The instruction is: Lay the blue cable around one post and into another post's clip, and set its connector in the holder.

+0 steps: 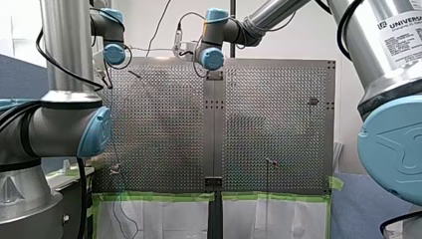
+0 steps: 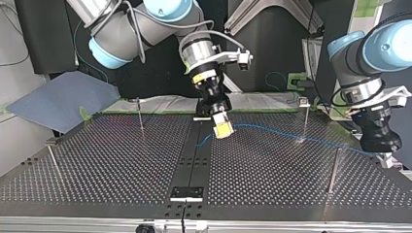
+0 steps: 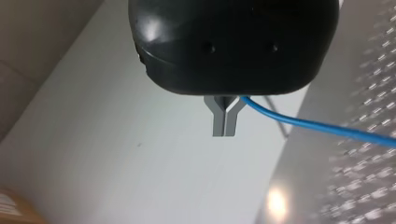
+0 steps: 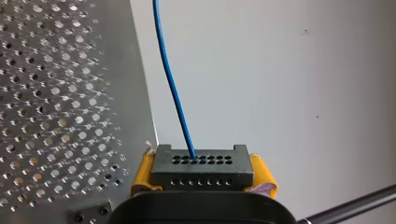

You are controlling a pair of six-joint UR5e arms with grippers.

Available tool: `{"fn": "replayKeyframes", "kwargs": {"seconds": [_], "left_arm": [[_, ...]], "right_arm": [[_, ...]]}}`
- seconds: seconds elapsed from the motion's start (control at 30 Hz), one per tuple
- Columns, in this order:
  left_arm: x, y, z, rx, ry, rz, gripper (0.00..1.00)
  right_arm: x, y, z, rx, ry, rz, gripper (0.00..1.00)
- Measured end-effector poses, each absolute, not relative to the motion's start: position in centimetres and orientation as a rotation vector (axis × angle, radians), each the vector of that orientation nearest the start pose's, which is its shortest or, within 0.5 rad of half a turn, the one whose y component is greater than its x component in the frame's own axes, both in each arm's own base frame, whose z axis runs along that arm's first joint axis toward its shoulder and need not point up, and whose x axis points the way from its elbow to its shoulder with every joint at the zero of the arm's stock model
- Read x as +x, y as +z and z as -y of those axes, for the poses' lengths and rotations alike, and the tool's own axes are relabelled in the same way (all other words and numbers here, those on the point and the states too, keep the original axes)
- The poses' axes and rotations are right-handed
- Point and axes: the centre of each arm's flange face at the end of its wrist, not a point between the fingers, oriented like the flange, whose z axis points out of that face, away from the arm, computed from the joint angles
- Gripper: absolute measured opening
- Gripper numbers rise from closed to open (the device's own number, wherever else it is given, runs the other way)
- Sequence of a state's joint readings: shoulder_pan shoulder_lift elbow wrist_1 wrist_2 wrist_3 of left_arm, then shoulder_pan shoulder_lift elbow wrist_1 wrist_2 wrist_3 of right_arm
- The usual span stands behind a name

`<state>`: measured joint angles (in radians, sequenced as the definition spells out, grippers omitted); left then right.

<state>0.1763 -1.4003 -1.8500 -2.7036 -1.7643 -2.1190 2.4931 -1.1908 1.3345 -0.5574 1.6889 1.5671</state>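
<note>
In the right wrist view my right gripper (image 4: 201,173) is shut, its yellow pads clamping a black connector (image 4: 201,164) with rows of holes. The blue cable (image 4: 170,84) leaves the connector's face and runs straight ahead. In the top view this gripper (image 2: 223,130) hangs just above the table's centre rail. The cable (image 2: 291,136) stretches from it past a clip-topped post (image 2: 304,116) to my left gripper (image 2: 386,154) at the view's right edge. In the left wrist view the metal fingers (image 3: 219,123) are shut, with the cable (image 3: 299,122) coming out at their base.
Thin posts stand on the perforated table (image 2: 111,165): one at the top view's far left (image 2: 140,116), one at its near left (image 2: 54,162) and one at its near right (image 2: 333,167). A black block (image 2: 186,192) sits on the centre rail near the front edge.
</note>
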Motion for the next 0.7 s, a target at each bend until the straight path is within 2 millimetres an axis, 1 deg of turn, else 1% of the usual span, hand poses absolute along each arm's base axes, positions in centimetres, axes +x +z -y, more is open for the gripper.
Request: {"fn": "replayKeyframes", "kwargs": {"seconds": [0.17,0.27,0.33,0.57,0.7], "left_arm": [[46.8,49.0,1.3,-0.611,-0.192,-1.062,0.03],[47.9,49.2,0.0,-0.612,-0.187,-1.058,0.03],[48.6,48.9,-0.9,-0.612,-0.182,-1.064,0.03],[50.8,46.7,-4.1,-0.616,-0.158,-1.113,0.03],[51.9,45.9,-5.2,-0.601,-0.144,-1.139,0.03]], "right_arm": [[62.4,44.4,31.8,1.348,2.078,0.575,0.0],[63.1,44.0,32.3,1.358,2.076,0.575,0.0],[63.5,43.9,32.6,1.359,2.077,0.574,0.0],[64.5,43.7,33.6,1.355,2.077,0.574,0.0],[64.9,43.3,34.3,1.356,2.072,0.577,0.0]]}}
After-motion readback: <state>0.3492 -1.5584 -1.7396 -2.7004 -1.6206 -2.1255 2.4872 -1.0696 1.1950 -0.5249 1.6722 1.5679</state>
